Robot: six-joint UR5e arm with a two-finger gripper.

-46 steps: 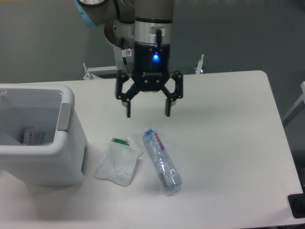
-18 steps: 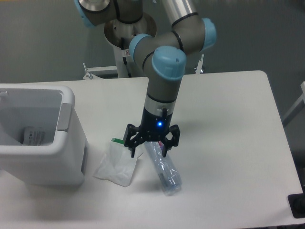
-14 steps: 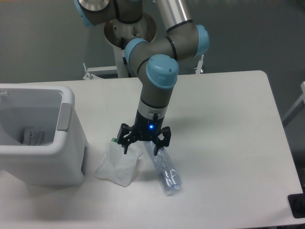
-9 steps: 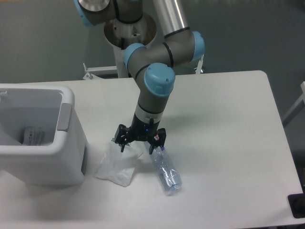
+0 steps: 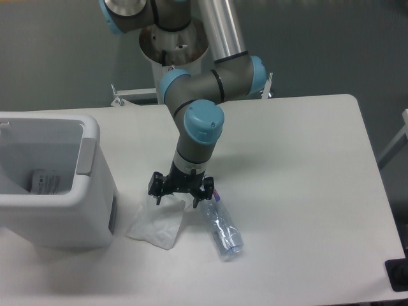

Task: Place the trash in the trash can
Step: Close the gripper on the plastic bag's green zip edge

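The black two-finger end effector point(image 5: 181, 193) hangs low over the white table point(image 5: 306, 191) with its fingers spread apart, gripping nothing. One fingertip sits at the left, over the far edge of the small translucent white plastic pouch point(image 5: 156, 220); the other sits at the right, just beside the cap end of the clear plastic bottle with the red-and-blue label point(image 5: 222, 225). The pouch's far edge, where its green strip would be, is mostly covered by the fingers, so whether they touch the plastic cannot be told.

Both pieces of trash lie on the table, so by the look of things no part of the task is done for these two. The pouch lies flat, directly below and slightly nearer than the end effector. The bottle lies on its side just to the right of the pouch, slanting away to the near right.

The boxy white plastic trash can with rounded corners and a grey side handle point(image 5: 89, 185) stands at the left edge of the table, just left of the pouch. Something pale with print on it rests inside; what it is cannot be made out.

A grasp, a carry and a release are judged to remain for each item.
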